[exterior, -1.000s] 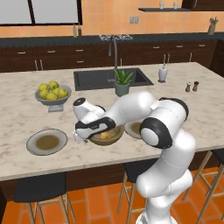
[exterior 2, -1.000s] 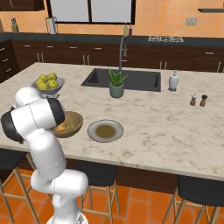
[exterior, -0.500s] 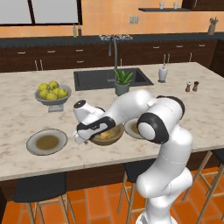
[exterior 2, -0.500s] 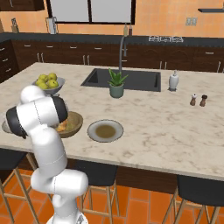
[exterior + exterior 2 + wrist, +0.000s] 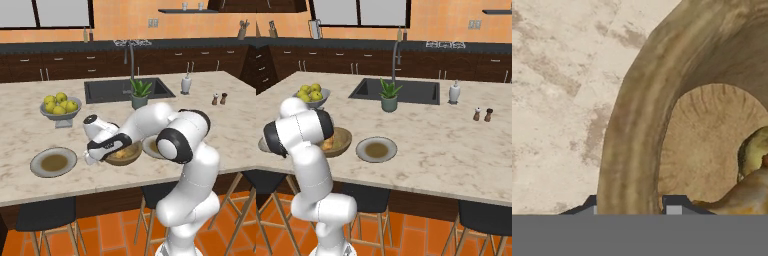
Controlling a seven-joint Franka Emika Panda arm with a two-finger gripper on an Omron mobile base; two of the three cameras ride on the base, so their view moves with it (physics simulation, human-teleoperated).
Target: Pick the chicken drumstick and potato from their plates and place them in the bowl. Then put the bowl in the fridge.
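The claw (image 5: 630, 207) pinches the bowl (image 5: 637, 125) rim, its tips seemingly mostly cut off.

The bowl (image 5: 125, 155) sits on the counter (image 5: 210, 120) near its front edge, between 2 plates (image 5: 53, 162), 1 on each side. The potato (image 5: 754, 150) and chicken drumstick (image 5: 742, 197) lie in it. The fruit bowl (image 5: 60, 111) stands behind the left plate, the sink (image 5: 115, 90) farther back.

Jaws now closed on the bowl's rim

The gripper (image 5: 632, 202), open a second ago, pinches the wooden bowl (image 5: 632, 130).
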